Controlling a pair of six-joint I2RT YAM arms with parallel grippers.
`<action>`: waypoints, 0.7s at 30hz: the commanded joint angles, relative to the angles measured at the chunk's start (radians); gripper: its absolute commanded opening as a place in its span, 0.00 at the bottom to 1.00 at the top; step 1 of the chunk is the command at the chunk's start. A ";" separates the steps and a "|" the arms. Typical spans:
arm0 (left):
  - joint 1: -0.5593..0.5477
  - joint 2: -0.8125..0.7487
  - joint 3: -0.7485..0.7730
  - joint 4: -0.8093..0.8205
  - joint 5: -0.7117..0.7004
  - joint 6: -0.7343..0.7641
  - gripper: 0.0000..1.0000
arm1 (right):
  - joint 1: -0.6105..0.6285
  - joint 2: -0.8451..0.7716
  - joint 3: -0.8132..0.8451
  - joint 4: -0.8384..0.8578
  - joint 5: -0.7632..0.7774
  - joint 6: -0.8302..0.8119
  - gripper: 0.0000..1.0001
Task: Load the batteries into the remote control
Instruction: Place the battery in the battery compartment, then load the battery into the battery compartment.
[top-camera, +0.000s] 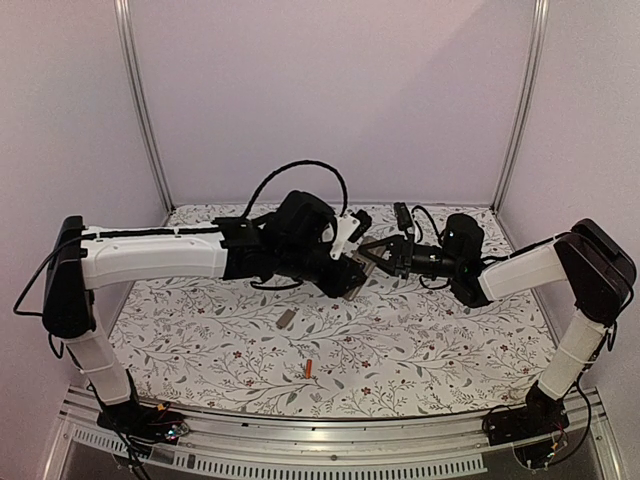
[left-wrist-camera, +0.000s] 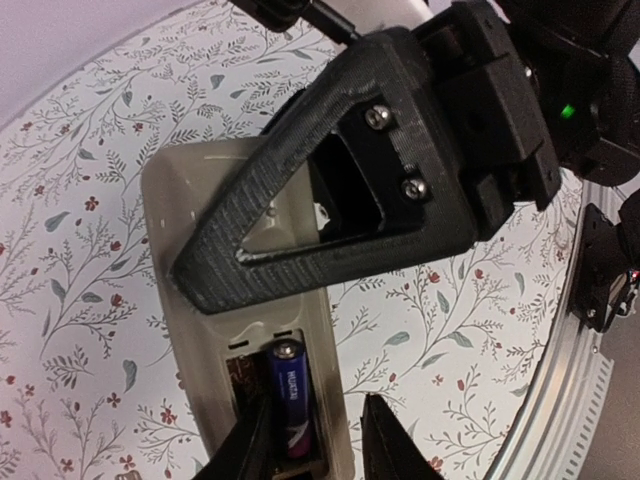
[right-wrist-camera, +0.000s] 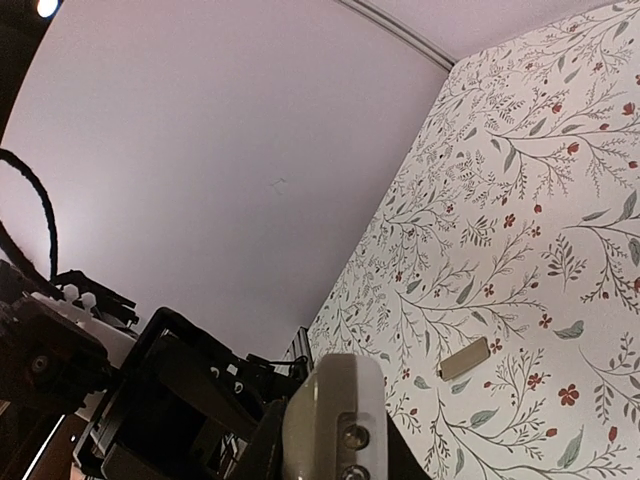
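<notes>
Top cam: high at rear, looks down. Wrist cams: close, low; all share floral table (top-camera: 400, 350).

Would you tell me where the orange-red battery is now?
In the top view, the orange-red battery lies on the floral table, centred near its front edge, nearer that edge than the grey cover.

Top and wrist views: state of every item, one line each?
remote control: clamped by right gripper, battery compartment open
dark battery: seated in battery compartment
orange battery: loose on table
cover: off, lying on table
left gripper: open, fingers flanking dark battery
right gripper: shut on remote control
</notes>
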 joint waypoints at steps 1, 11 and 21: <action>0.003 -0.042 0.013 -0.022 -0.059 0.011 0.37 | 0.008 -0.009 0.014 0.033 -0.016 -0.005 0.00; 0.016 -0.129 -0.011 0.010 -0.069 -0.036 0.77 | -0.003 -0.014 0.015 0.031 -0.004 -0.014 0.00; 0.093 -0.298 -0.354 0.335 0.009 -0.363 1.00 | -0.006 -0.035 0.046 0.040 0.034 -0.023 0.00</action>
